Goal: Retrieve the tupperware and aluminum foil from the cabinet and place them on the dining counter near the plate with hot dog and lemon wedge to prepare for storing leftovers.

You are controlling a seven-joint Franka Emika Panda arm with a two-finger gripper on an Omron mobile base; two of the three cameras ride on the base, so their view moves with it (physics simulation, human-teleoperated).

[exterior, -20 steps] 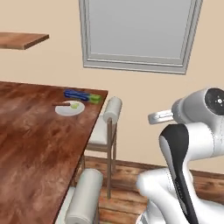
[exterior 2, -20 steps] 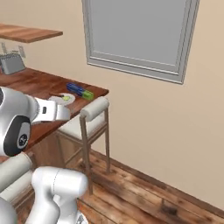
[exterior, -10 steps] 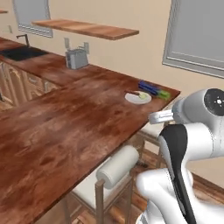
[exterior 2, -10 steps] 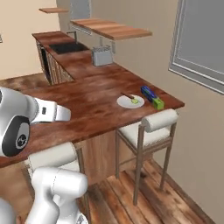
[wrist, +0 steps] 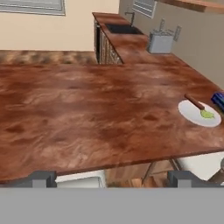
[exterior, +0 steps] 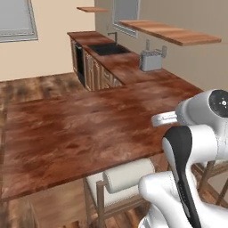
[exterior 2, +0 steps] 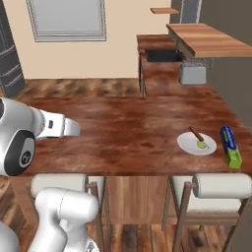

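The jaws are being held fully open and empty, while the aluminum foil [exterior 2: 230,146] is lying beside the plate [exterior 2: 189,144] at right of frame.

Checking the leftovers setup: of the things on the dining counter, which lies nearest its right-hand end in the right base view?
The aluminum foil, the blue box with a lime-green end. The plate carrying the hot dog and lemon wedge sits further inward.

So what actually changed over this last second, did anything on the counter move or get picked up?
Only the base moved: it swung round the dining counter, so the whole scene shifts in both base views. Nothing was taken or let go. The plate with the hot dog and lemon wedge sits as before, the aluminum foil right beside it. The hand stays open and empty.
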